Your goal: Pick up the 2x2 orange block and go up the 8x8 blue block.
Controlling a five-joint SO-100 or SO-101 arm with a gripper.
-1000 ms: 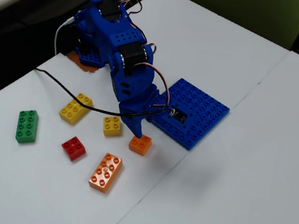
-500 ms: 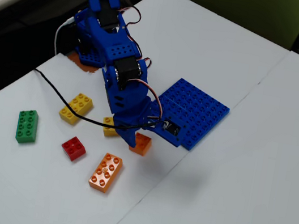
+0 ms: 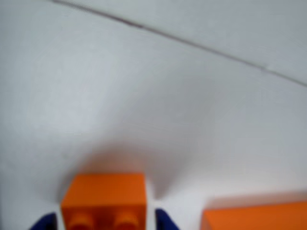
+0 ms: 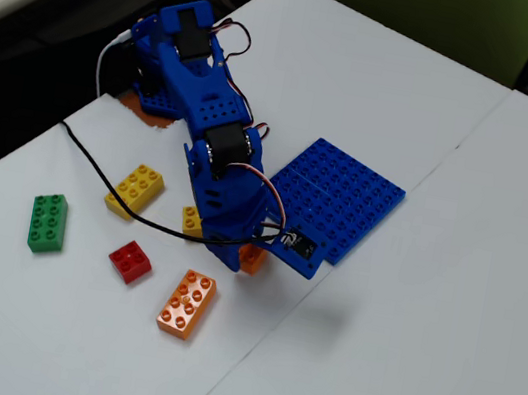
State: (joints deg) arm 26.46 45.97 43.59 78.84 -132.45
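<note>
Wrist view: the 2x2 orange block [image 3: 104, 199] sits at the bottom centre of the frame, two of its studs showing along the lower edge. You see a blue fingertip on each side of it, at the frame's bottom edge, so the fingers [image 3: 163, 221] are spread and straddle the block. Whether the tips touch its sides, you cannot tell. The longer orange brick [image 3: 254, 216] fills the lower right corner. The white tabletop [image 3: 153, 86] takes up the rest, with a dark seam running across the top.

Fixed view: compared with half a second ago, the arm has dropped lower and leaned further forward. The gripper [image 4: 239, 254] now covers most of the 2x2 orange block [image 4: 254, 260]; only an orange sliver shows at centre frame. The block has not shifted and rests on the tabletop, just beside the near corner of the 8x8 blue block [image 4: 346, 191].

Judgement: the descent is essentially finished. You are at the closing step; the lift and the carry to the blue plate remain.
</note>
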